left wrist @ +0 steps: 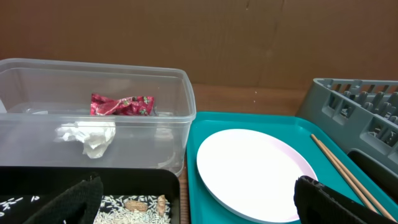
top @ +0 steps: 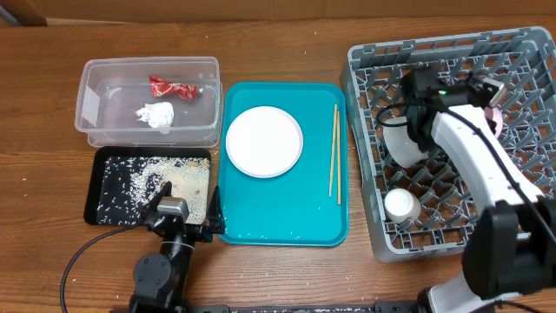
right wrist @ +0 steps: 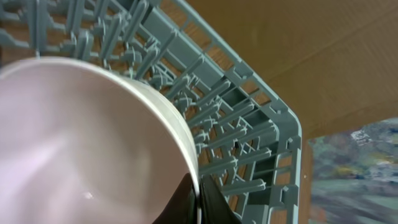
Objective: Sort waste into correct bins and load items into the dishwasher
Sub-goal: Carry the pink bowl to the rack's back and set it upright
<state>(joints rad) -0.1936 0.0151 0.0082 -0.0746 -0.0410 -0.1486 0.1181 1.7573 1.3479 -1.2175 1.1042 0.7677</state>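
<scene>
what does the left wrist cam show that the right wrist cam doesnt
Only the left wrist view: a clear tub holding a red wrapper and a white tissue, rice in the black tray, and a plate and chopsticks on the teal tray.
Only the right wrist view: a pinkish-white bowl, its rim pinched by the right hand.
Both: the grey dish rack.

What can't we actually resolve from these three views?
- Bowl in the right gripper: right wrist, cut off left and bottom; its seat in the rack is hidden.
- Same bowl: overhead, only a pink sliver shows past the right arm.
- Cup: overhead, too small to tell upright or inverted.
- Black tray: left wrist, bottom edge and left gripper fingers hide most.
</scene>
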